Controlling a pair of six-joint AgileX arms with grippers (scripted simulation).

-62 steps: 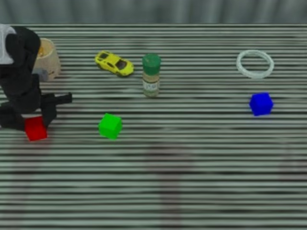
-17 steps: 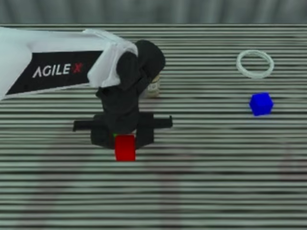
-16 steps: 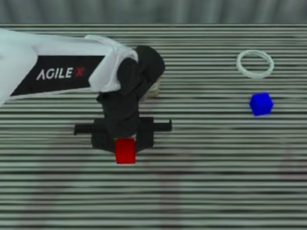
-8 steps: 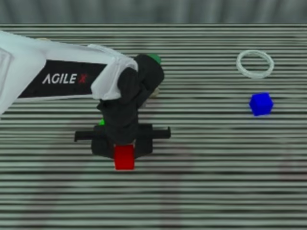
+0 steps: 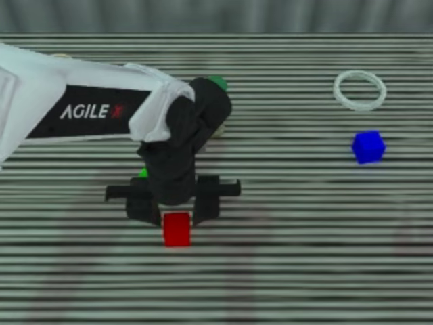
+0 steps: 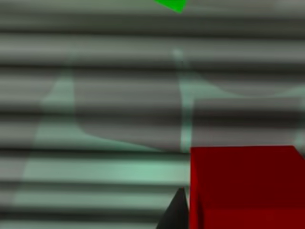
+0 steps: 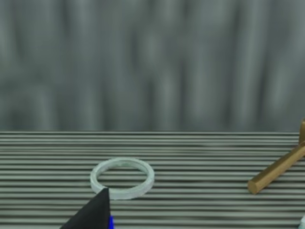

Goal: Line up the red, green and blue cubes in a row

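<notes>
The left gripper of the AgileX pair hangs over the left-centre of the striped table, the red cube showing just below its black body in the top view. Whether the fingers are clamped on the cube or parted around it cannot be told; in the left wrist view one dark fingertip stands right beside the cube's face. The red cube fills a corner of that view, with bare striped surface stretching beyond it.

The near part of the table, below the cube in the top view, lies open from left to right. The green cube is almost wholly hidden under the arm's wrist, only a sliver showing at the left of the black housing; a green corner shows at the edge of the left wrist view, apart from the red cube. The green cap of a spice jar peeks out behind the wrist, toward the far edge.

The blue cube sits well apart on the right side, with a clear ring just beyond it. The right wrist view shows that ring, a wooden rod and a strip of blue beside a dark fingertip.
</notes>
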